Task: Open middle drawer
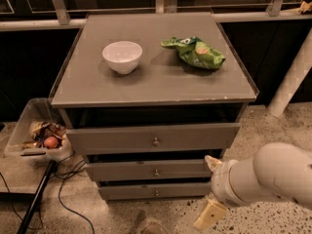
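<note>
Well, middle drawer (126,171): sat at the centre of the three-drawer stack under the bench (156,84), between the top drawer (112,139) and the bottom drawer (126,192), and was not yet drawn out.
Knob (156,172): was small, round and metal, at the middle of the low flat front. It was the only place to take hold.
Gripper (210,189): was low at the right of the stack, by the middle drawer's right end and well apart from the knob.
Jaws: were spread and held nothing. One finger pointed up by the drawer's corner, perhaps brushing it, though the view did not settle that. The other hung toward the floor (273,126).
Handling: the drawer was likely rigid and would slide straight out on runners. It was probably light, though its contents were hidden.
Grip: the knob was likely smooth and slippery, so the jaws would have needed to close squarely behind its head and then pull level.
Risk: a skewed pull could have jammed the wide, shallow box, and a slip off the knob could have struck the top drawer's front.
</note>
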Motion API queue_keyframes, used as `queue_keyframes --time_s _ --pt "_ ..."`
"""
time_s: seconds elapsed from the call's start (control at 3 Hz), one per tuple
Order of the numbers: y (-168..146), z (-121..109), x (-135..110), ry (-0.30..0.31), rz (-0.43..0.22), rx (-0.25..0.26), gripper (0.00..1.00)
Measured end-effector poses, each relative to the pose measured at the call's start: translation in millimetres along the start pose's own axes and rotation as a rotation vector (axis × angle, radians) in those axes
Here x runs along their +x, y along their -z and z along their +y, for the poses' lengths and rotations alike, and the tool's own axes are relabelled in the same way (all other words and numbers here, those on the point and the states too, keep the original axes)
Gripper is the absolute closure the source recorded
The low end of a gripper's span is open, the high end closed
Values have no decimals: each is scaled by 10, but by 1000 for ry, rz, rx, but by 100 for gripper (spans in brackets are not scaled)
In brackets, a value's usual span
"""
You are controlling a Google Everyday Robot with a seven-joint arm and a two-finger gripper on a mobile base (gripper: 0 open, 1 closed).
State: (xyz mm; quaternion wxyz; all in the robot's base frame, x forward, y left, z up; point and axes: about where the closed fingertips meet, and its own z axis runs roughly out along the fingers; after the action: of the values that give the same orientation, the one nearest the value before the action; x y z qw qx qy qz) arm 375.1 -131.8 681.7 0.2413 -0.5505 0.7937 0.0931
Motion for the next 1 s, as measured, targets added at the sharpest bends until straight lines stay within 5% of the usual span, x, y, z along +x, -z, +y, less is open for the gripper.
queue_keyframes --time_s 0.33,0.67,1.0 --pt "-356 -196 155 12 -13 55 0" --pt "-962 -645 221 22 -63 94 0" --pt "-963 -645 221 22 -63 94 0"
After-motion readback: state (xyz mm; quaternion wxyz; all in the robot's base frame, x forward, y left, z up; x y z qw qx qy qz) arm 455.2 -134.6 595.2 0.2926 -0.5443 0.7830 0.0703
